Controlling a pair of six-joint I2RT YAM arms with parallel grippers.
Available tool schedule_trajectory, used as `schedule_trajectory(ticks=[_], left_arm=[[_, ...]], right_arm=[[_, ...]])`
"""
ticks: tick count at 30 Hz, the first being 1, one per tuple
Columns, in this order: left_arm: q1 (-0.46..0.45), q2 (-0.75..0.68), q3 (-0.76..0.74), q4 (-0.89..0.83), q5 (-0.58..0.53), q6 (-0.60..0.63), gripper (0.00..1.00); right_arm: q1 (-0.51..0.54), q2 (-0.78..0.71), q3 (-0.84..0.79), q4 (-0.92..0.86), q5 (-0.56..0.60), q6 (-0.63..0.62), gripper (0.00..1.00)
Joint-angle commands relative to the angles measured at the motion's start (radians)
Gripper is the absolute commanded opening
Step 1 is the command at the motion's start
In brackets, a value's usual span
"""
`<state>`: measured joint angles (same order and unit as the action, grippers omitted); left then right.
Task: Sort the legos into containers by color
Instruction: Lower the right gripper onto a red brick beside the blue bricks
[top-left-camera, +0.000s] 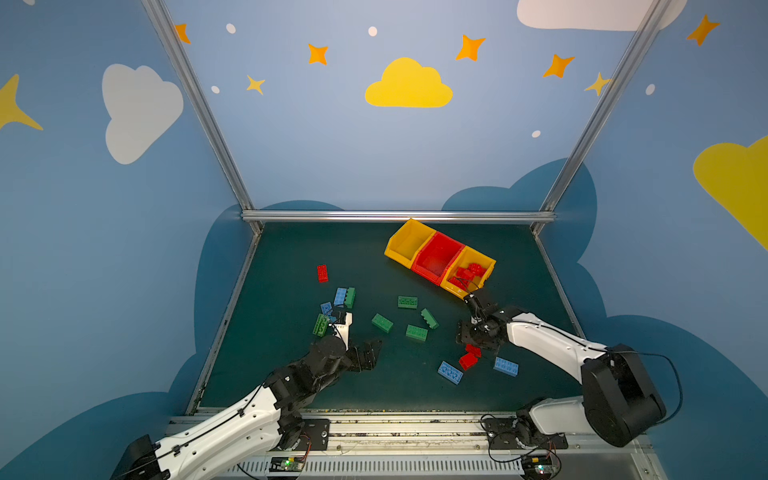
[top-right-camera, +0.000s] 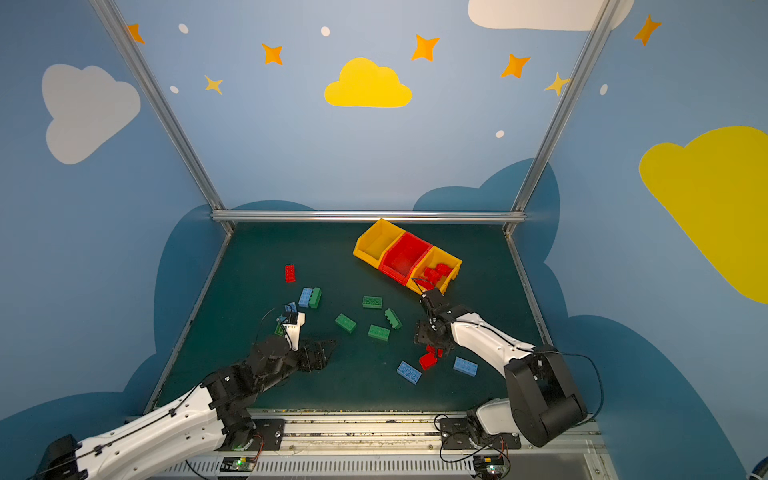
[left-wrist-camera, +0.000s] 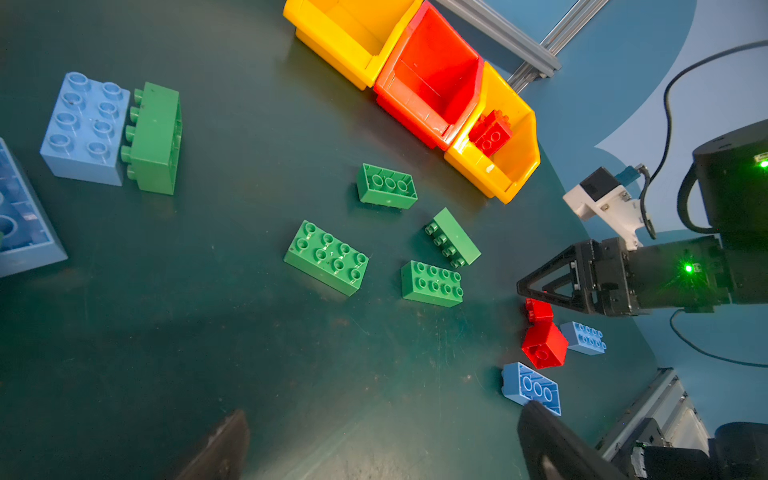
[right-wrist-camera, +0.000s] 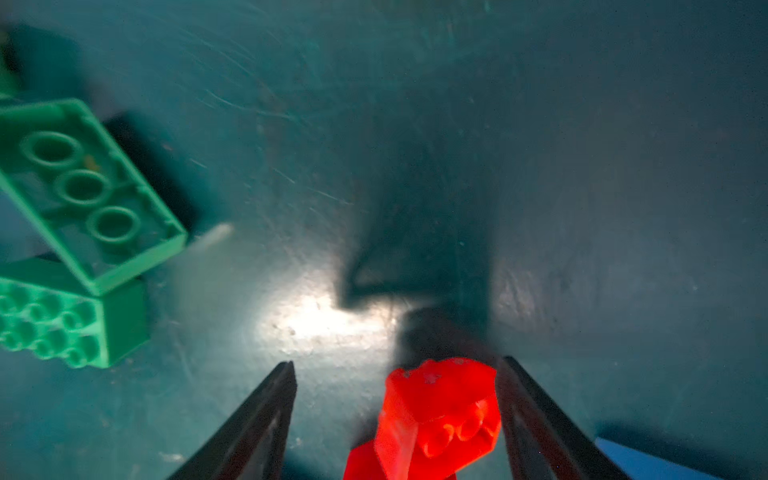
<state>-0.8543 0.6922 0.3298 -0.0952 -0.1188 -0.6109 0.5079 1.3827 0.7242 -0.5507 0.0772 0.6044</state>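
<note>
My right claw (right-wrist-camera: 398, 362) hangs over the bench's (top-left-camera: 415, 395) right half, spread around one red brick (right-wrist-camera: 440, 411) that touches one finger only. No pinch! My left claw (left-wrist-camera: 384, 411) gapes wide, holding nothing. Loose on the bench I count six green bricks (top-left-camera: 382, 323), four blue bricks (top-left-camera: 505, 366) and three red. Three bins (top-left-camera: 446, 249) stand near the far edge. The yellow bin (top-left-camera: 478, 252) nearest the right edge holds a red heap (top-left-camera: 471, 272).

Three joined containers (top-left-camera: 438, 255) (yellow, red, yellow) stand askew far right; red legos (top-left-camera: 471, 272) lie in the right yellow one, green legos (top-left-camera: 407, 302) and blue legos (top-left-camera: 505, 366) lie scattered loose.
</note>
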Motion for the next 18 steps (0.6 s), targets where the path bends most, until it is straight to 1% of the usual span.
schedule_trajectory(ticks=[1, 5, 7, 9, 11, 16, 18], left_arm=[[-0.005, 0.01, -0.001, 0.006, -0.01, 0.0, 1.0], [-0.005, 0.024, -0.003, 0.019, -0.01, 0.008, 1.0], [-0.005, 0.032, -0.003, 0.026, -0.01, 0.013, 1.0], [-0.005, 0.039, -0.003, 0.031, -0.01, 0.018, 1.0], [-0.005, 0.043, -0.003, 0.032, -0.01, 0.022, 1.0], [-0.005, 0.034, -0.004, 0.024, -0.016, 0.03, 1.0], [-0.004, 0.024, -0.006, 0.017, -0.022, 0.032, 1.0]], right_arm=[[0.006, 0.003, -0.033, -0.024, 0.019, 0.039, 0.74], [0.008, -0.009, -0.048, -0.019, 0.014, 0.061, 0.74], [0.007, -0.013, -0.082, -0.015, 0.01, 0.07, 0.74], [0.007, -0.011, -0.088, -0.01, 0.003, 0.075, 0.72], [0.008, -0.005, -0.087, -0.011, 0.007, 0.075, 0.66], [0.008, 0.017, -0.066, -0.016, 0.01, 0.071, 0.48], [0.009, 0.025, -0.061, -0.015, 0.007, 0.068, 0.44]])
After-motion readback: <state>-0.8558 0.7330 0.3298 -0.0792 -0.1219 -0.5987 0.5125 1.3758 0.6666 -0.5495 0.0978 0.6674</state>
